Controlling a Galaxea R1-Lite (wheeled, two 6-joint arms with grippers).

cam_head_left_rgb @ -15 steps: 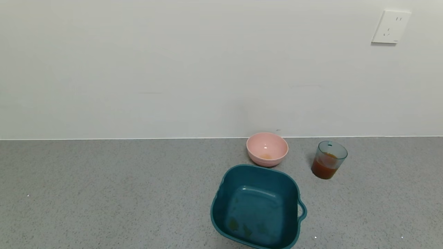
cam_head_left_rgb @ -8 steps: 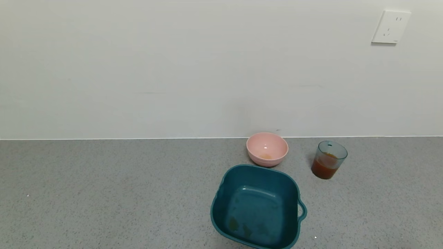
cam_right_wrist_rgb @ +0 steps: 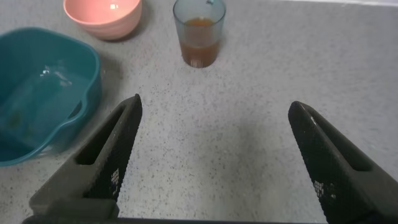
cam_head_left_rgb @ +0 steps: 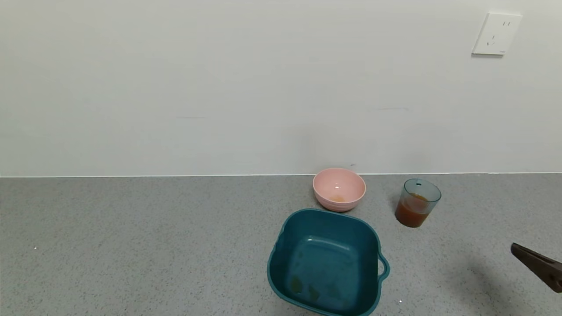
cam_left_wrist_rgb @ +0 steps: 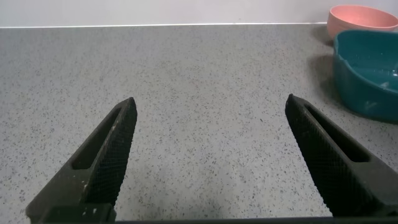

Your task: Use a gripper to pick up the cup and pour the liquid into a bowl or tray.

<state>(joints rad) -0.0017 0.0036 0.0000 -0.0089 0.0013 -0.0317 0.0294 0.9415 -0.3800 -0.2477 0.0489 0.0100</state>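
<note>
The pale blue-green cup [cam_head_left_rgb: 417, 202] stands upright on the grey counter, right of the pink bowl [cam_head_left_rgb: 339, 188], with reddish-brown liquid [cam_head_left_rgb: 410, 216] in its lower half. The bowl holds a small orange trace. My right gripper [cam_right_wrist_rgb: 214, 104] is open and empty above bare counter, well short of the cup [cam_right_wrist_rgb: 199, 31], with the bowl [cam_right_wrist_rgb: 102, 15] farther off. One of its fingers [cam_head_left_rgb: 534, 262] shows at the right edge of the head view. My left gripper [cam_left_wrist_rgb: 211, 101] is open and empty over bare counter, away from the bowl [cam_left_wrist_rgb: 364, 17]; it is out of the head view.
A dark teal squarish tub [cam_head_left_rgb: 327, 261] with a handle sits in front of the bowl, also in the right wrist view [cam_right_wrist_rgb: 43, 87] and the left wrist view [cam_left_wrist_rgb: 367, 68]. A white wall runs behind the counter, with a socket [cam_head_left_rgb: 496, 34] at its upper right.
A finger of my right gripper has come into the head view at the lower right edge. The cup, bowl and tub have not moved.
</note>
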